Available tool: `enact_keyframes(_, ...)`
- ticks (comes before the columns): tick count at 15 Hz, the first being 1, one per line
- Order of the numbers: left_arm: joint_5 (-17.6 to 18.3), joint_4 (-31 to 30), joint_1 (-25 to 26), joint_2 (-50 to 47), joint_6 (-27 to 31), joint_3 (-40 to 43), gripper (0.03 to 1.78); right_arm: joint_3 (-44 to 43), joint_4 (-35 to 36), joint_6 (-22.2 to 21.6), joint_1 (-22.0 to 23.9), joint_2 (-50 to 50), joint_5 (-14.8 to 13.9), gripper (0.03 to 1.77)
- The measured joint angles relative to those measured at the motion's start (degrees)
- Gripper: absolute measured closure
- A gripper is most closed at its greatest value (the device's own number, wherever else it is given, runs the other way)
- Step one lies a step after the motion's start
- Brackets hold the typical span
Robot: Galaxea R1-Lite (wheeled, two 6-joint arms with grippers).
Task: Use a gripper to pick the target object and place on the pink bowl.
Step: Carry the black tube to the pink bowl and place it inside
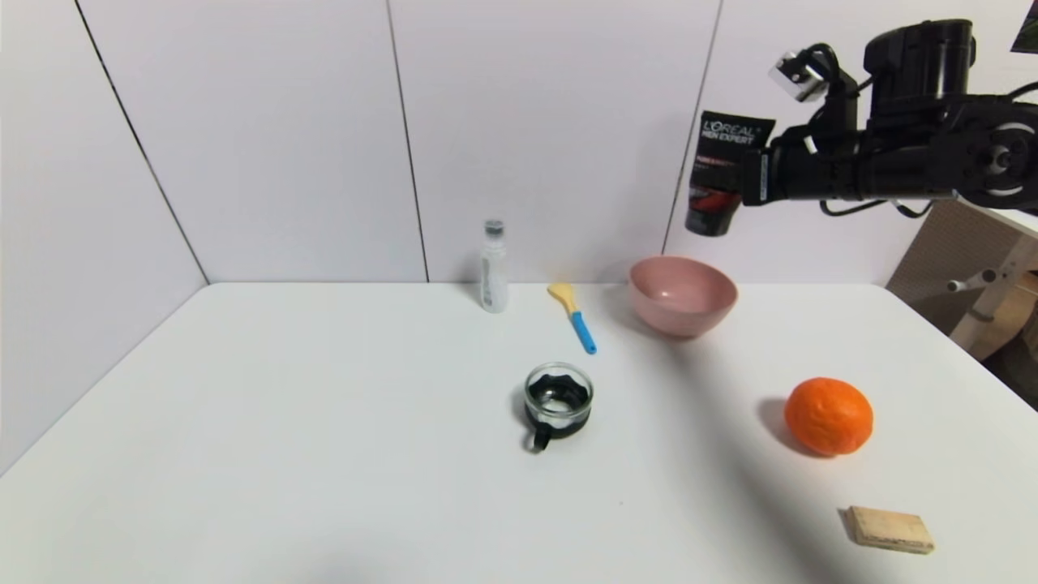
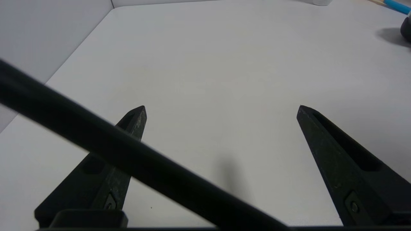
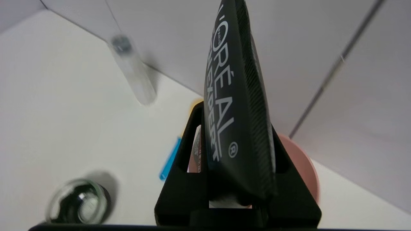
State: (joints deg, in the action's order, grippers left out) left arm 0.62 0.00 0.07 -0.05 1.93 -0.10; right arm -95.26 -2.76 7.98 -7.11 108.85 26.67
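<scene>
Tube [image 1: 724, 173] gripped above pink bowl [image 1: 683, 295].

The black tube [image 3: 237, 128] is held above the pink bowl [image 3: 301, 166].

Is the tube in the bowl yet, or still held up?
Not in yet. The right gripper holds the tube cap-down in the air above the pink bowl.

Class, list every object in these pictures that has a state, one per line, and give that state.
Right gripper: shut on the black L'Oreal squeeze tube, held in the air cap down.
Left gripper: open, above the white table.
Round pink bowl: upright, empty.
Clear slim bottle: upright, capped.
Glass cup with black handle: upright.
</scene>
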Motion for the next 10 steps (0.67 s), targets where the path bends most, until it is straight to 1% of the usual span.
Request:
enact_keyframes(2,0.0,0.0,0.0,0.0,0.0,0.0,0.12,5.5,2.9,0.9,3.2,-0.7,2.3,1.44)
enact_keyframes(4,0.0,0.0,0.0,0.0,0.0,0.0,0.12,9.8,8.9,1.1,4.7,0.2,3.6,1.44)
enact_keyframes(7,0.0,0.0,0.0,0.0,0.0,0.0,0.12,12.1,17.3,1.3,5.2,3.9,3.9,1.44)
enact_keyframes(10,0.0,0.0,0.0,0.0,0.0,0.0,0.12,12.1,19.0,1.5,4.8,8.1,3.9,1.44)
